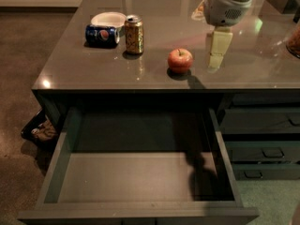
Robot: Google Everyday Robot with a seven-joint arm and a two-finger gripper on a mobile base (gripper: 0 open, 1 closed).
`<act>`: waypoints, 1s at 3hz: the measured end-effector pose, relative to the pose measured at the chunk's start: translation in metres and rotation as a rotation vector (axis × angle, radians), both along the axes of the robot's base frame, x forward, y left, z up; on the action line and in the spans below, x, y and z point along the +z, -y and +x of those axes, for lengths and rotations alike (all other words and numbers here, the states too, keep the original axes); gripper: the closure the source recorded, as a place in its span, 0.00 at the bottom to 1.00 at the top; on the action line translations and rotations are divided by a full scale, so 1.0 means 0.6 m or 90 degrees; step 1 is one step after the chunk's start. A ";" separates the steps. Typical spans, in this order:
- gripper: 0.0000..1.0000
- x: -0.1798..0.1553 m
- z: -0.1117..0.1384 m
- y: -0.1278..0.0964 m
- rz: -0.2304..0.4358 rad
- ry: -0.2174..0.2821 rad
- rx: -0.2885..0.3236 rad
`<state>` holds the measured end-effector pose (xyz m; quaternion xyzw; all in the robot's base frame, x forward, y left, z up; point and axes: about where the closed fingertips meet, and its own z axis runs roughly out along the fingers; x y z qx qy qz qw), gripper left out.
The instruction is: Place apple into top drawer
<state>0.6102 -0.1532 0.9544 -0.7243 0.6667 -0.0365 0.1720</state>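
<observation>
Hanging just beside the apple (180, 60), gripper (218, 50), spread or pressed together unclear, arm (229, 3) cut off above.

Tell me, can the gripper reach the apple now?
Probably yes: the gripper hangs just right of the apple, nothing stands between them, and the gold can is well off to the left.
</observation>
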 end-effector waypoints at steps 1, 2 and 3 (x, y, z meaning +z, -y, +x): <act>0.00 -0.072 0.034 -0.014 0.000 -0.022 0.019; 0.00 -0.077 0.044 -0.022 0.003 -0.019 0.027; 0.00 -0.082 0.076 -0.042 0.009 -0.007 0.052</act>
